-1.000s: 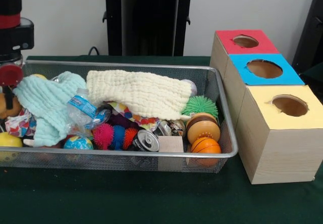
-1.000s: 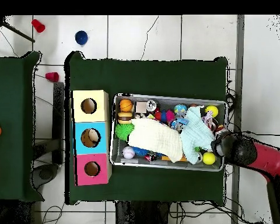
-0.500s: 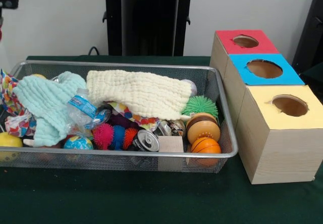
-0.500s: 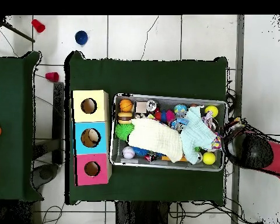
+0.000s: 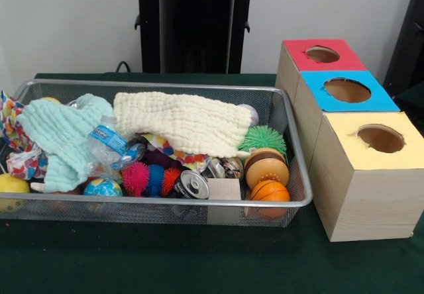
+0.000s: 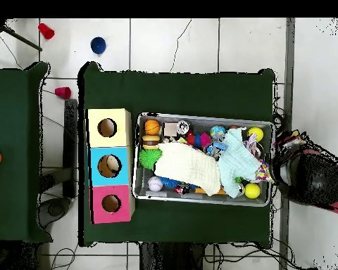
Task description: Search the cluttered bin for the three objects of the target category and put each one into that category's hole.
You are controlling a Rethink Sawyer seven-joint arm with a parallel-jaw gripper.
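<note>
The wire mesh bin (image 5: 165, 202) is full of clutter; it also shows in the overhead view (image 6: 200, 117). A knitted cream cloth (image 5: 179, 122) and a mint cloth (image 5: 59, 135) cover much of it. No plush toy shows plainly; a pale stub (image 5: 36, 187) pokes out under the mint cloth. The blue-topped box's round hole (image 5: 347, 90) is open, between the red and yellow boxes, and shows from above (image 6: 109, 166). The front view shows no arm. In the overhead view the arm's black end (image 6: 311, 180) hangs beyond the bin's right end, hiding the gripper beneath it.
The bin holds spiky rubber balls (image 5: 136, 177), a green spiky ball (image 5: 263, 138), a water bottle (image 5: 106, 146), a can (image 5: 191, 185), a small basketball (image 5: 269, 192), yellow balls (image 5: 12, 184) and a wooden block (image 5: 224, 189). A patterned cloth (image 5: 8, 118) hangs at the bin's left end.
The arm has drawn back from the bin's end, out of the front view and further right in the overhead view. The patterned cloth now stands up at that end.
</note>
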